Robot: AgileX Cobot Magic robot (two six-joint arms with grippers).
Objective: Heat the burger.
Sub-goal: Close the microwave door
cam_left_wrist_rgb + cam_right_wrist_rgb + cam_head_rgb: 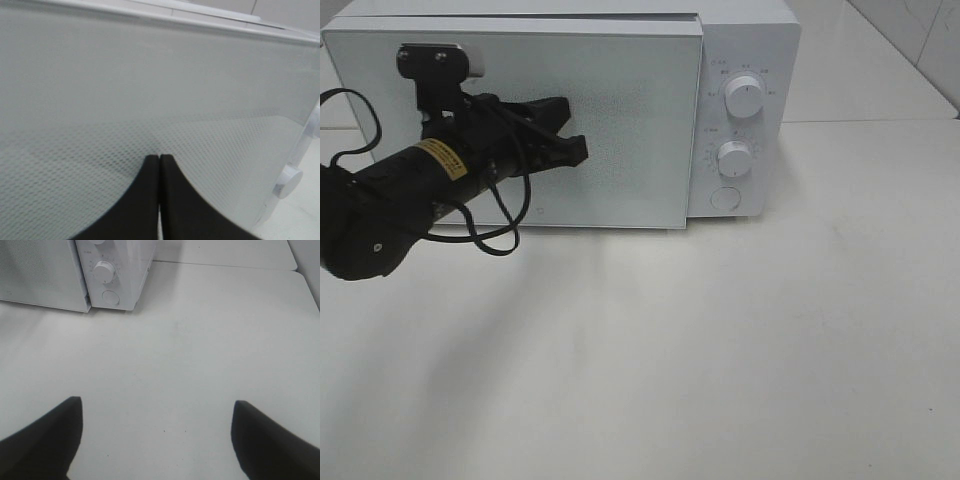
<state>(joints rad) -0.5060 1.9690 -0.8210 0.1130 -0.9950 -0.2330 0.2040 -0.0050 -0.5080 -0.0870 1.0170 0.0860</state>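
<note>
The burger is out of view. The white microwave (750, 60) stands at the back of the table, and its frosted door (620, 120) is slightly ajar, standing out from the front. My left gripper (578, 150) is shut with nothing between its fingers. Its tips point at the middle of the door (150, 90), and in the left wrist view the left gripper (159, 159) sits right up against the dotted glass. In the right wrist view my right gripper (156, 407) is open and empty above the bare tabletop, in front of and to the right of the microwave (120, 270).
The microwave's control panel carries an upper knob (745, 98), a lower knob (734, 157) and a round button (725, 198). The white table (720, 350) stretches out in front. A black cable (490, 235) loops below the left arm.
</note>
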